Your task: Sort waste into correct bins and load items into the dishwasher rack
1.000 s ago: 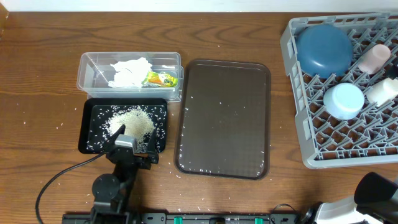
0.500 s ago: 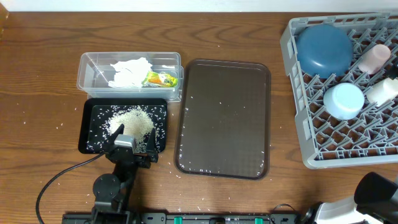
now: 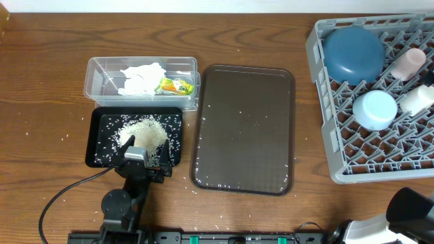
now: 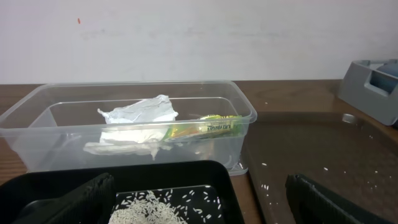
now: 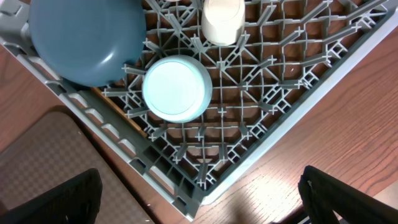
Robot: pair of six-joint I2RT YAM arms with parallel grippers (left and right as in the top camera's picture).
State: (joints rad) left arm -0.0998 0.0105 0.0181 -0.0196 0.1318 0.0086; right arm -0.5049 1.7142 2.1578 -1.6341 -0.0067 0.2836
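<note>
Left tool gapes over black tray-bin, lengthwise left-right.

The crumpled white tissue and snack wrapper are being held in the clear tub. Rice grains are being kept heaped in the black tray-bin just beside it. The dark-blue bowl and light-blue bowl, both upside down, are being carried in the grey rack with the pink cup and white cup.

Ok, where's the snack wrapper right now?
Overhead view, left side: the snack wrapper lies inside the clear tub, right of the crumpled tissue, behind the black tray-bin.
</note>
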